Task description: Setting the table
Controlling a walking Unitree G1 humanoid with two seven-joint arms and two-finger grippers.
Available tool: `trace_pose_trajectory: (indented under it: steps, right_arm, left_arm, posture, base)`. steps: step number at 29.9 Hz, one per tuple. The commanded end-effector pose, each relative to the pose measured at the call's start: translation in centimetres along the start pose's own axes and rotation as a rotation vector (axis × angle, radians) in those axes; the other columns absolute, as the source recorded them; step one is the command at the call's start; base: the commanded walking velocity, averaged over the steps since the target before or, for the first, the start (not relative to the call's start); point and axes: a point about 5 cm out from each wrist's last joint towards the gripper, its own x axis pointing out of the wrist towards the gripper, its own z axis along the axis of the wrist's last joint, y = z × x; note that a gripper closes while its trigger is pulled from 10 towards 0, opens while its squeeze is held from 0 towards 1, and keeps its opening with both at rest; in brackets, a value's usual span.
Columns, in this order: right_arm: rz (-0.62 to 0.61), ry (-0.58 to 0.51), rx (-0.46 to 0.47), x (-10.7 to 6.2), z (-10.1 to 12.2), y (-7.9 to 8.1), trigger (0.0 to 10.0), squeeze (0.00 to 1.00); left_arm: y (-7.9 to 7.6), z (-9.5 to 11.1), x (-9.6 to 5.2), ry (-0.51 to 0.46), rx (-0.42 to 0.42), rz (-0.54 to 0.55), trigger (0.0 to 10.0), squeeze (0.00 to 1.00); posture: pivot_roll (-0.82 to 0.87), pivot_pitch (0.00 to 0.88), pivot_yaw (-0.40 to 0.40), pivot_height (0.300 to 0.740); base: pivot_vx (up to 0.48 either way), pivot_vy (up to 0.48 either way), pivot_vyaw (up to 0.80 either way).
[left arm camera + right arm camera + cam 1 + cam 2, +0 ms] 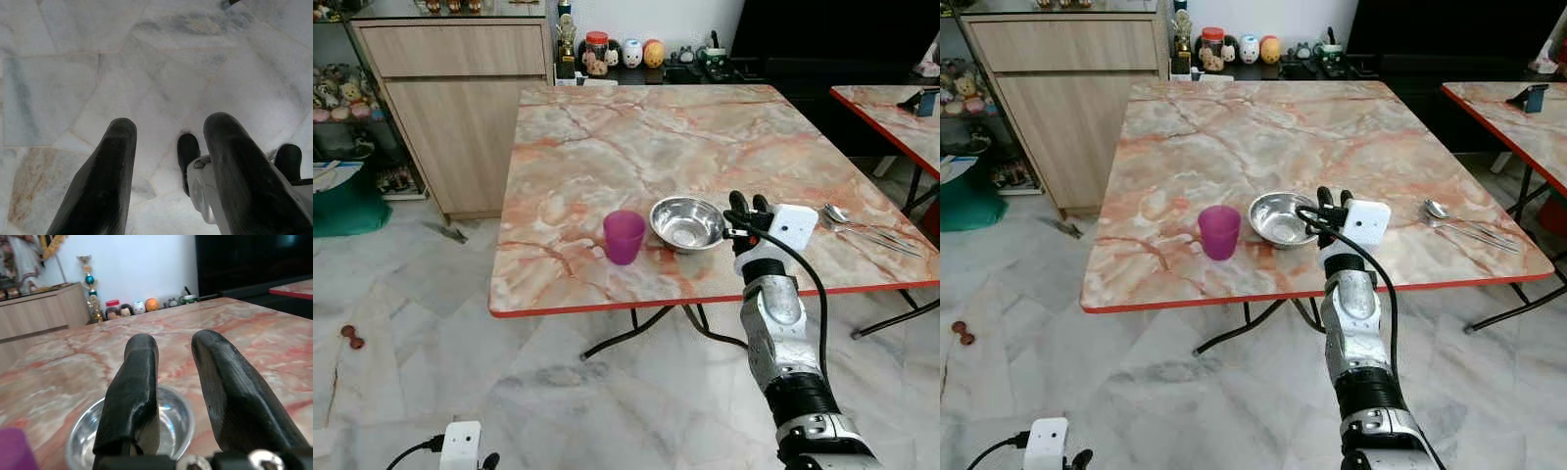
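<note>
Table (607, 147) first: your marble top carries a steel bowl (686, 223) near its front edge, a purple cup (624, 236) just left of it, and a spoon and fork (862, 227) well off to the right. Your right gripper (749, 205) hovers at the bowl's right rim, fingers (134, 382) narrowly parted and empty. Next, you'd fetch the cutlery. The left gripper (168, 161) hangs idle, fingers apart.

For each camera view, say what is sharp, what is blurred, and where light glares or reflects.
Eye views: evenly lit and sharp; the steel bowl and table show soft sheen. Right wrist view: right pincer fingers close and sharp, shelf ornaments soft. Left wrist view: left pincer dark and fairly sharp over pale, bright floor.
</note>
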Motion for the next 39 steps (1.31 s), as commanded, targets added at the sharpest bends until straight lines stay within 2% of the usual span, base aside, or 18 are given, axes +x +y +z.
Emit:
trace_pose_trajectory:
  steps: [1,3,20,28,29,30,33,39]
  right_arm:
    - [-0.023,-0.001,0.001,0.2,0.2,-0.5,10.0,0.00]
    - [-0.025,-0.002,0.007,0.2,0.2,-0.6,10.0,0.00]
    - [-0.010,-0.001,0.008,0.1,0.1,-0.2,10.0,0.00]
    - [-0.001,0.053,0.000,-0.4,-0.8,-0.6,10.0,0.00]
    - [-0.005,0.073,0.005,-0.5,-1.1,-0.8,10.0,0.65]
    - [-0.006,0.084,0.013,-0.6,-1.3,-0.8,10.0,1.00]
    - [0.005,0.115,0.003,-0.7,-1.6,-0.9,10.0,1.00]
    - [0.002,0.169,0.069,-0.7,-2.0,-1.0,10.0,1.00]
  left_arm:
    - [-0.3,0.6,0.2,-0.021,-0.002,-0.008,10.0,0.00]
    - [-0.4,0.7,0.2,-0.024,-0.003,-0.009,10.0,0.00]
    - [-0.4,0.8,0.2,-0.033,-0.007,-0.007,10.0,0.00]
    - [-0.4,0.7,0.2,-0.028,0.005,-0.004,10.0,0.00]
    - [-0.4,0.6,0.2,-0.025,0.006,-0.004,10.0,0.00]
    - [-0.5,0.5,0.1,-0.023,0.006,-0.004,10.0,0.00]
    - [-0.5,0.5,0.1,-0.020,0.006,-0.004,10.0,0.00]
    - [-0.6,0.4,0.1,-0.018,0.006,-0.004,10.0,0.00]
  posture:
    - [0.01,0.000,-0.063,0.740]
    - [0.01,0.000,-0.063,0.740]
    - [0.01,0.000,-0.065,0.740]
    - [0.01,0.000,-0.066,0.740]
    - [0.00,0.000,-0.069,0.740]
    - [0.00,0.000,-0.069,0.740]
    - [0.00,0.000,-0.070,0.740]
    - [0.00,0.000,-0.071,0.740]
  base:
    - [0.277,0.000,-0.76]
    - [0.277,0.000,-0.76]
    - [0.296,0.000,0.00]
    - [0.000,0.000,0.00]
    - [0.000,0.000,0.00]
    - [0.000,0.000,0.00]
    - [0.000,0.000,0.00]
    - [0.000,0.000,0.00]
